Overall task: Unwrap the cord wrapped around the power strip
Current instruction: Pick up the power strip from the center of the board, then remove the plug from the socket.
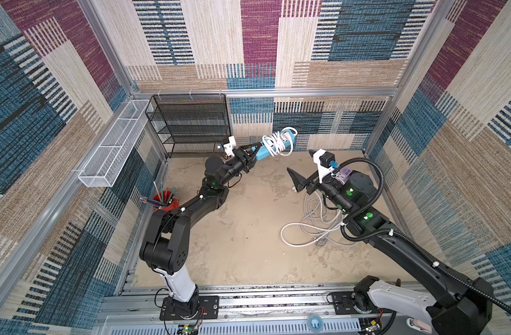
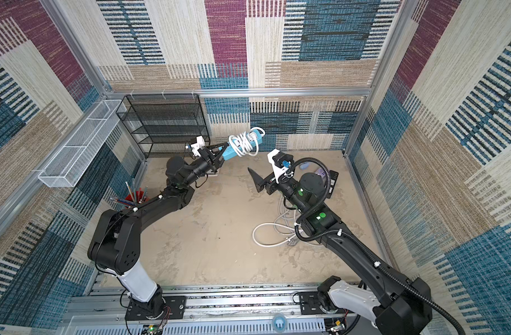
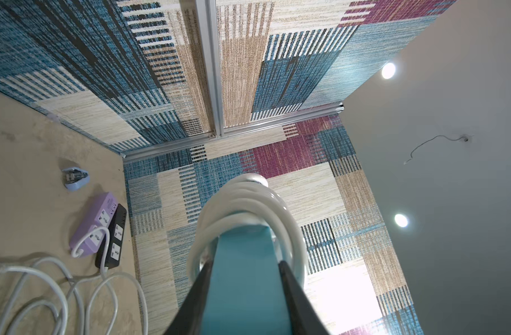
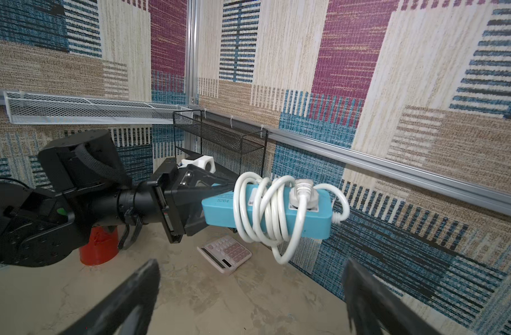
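The teal, box-shaped plastic power strip (image 4: 315, 219) is up in the air, well above the mottled beige counter (image 1: 248, 232) and near the back wall. It sticks out roughly level from the left gripper (image 4: 216, 203), whose jaws are clenched on its bare end. A thick, white, rubbery round cord (image 4: 265, 214) winds around its middle in several crossing turns, and one slack loop droops below. The white moulded plug (image 4: 302, 193) looks pushed into a socket on the strip's top face.

The right gripper (image 4: 251, 266) sits near the strip, slightly above and short of it, with its jaws spread wide and nothing between them.

The seated plug is probably the main risk: tugging a loop before freeing it would cinch the turns tighter. The crossed turns could also catch on each other. The casing is smooth and held at one end only, so a hard sideways pull might twist it or lever it out of the grip.

Loose pale cables (image 1: 306, 229) lie on the counter below, and a pink-keyed calculator (image 4: 225, 253) lies near the wall.
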Motion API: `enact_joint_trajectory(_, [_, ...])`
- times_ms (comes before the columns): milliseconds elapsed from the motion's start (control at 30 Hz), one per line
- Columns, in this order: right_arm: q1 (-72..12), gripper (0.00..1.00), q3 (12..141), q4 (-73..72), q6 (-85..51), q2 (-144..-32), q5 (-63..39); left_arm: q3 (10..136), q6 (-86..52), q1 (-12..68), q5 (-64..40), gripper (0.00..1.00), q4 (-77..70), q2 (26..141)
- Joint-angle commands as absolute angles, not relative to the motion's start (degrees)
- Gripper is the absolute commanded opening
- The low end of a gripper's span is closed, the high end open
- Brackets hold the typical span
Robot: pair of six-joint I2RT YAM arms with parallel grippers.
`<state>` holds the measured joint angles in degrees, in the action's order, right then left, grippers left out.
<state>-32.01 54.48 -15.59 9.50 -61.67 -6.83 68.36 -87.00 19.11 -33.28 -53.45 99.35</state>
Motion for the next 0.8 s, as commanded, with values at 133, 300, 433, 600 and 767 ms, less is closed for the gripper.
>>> enact_joint_trajectory(133, [-31.93, 0.98, 53.80, -13.71, 7.62, -59.65, -6.29, 80.27, -66.24, 16.97, -39.37, 0.00, -32.51, 96.81])
enact_joint_trajectory(300, [-31.91, 0.98, 54.28, -13.01, 6.77, -59.40, -7.22, 85.20, -52.09, 16.61, -39.06, 0.00, -19.46, 93.25])
enact_joint_trajectory(433, [-31.90, 0.98, 54.86, -12.71, 5.92, -59.74, -8.49, 86.23, -40.00, 16.65, -36.12, 0.00, -10.17, 89.36])
enact_joint_trajectory(600, [-31.82, 0.98, 57.18, -11.13, 4.94, -61.27, -10.35, 85.47, -24.37, 17.25, -30.12, 0.00, -1.12, 84.07])
enact_joint_trajectory(767, [-31.73, 0.98, 60.35, -9.59, 3.53, -63.90, -12.69, 81.98, -14.37, 17.53, -26.67, 0.00, 2.19, 78.96])
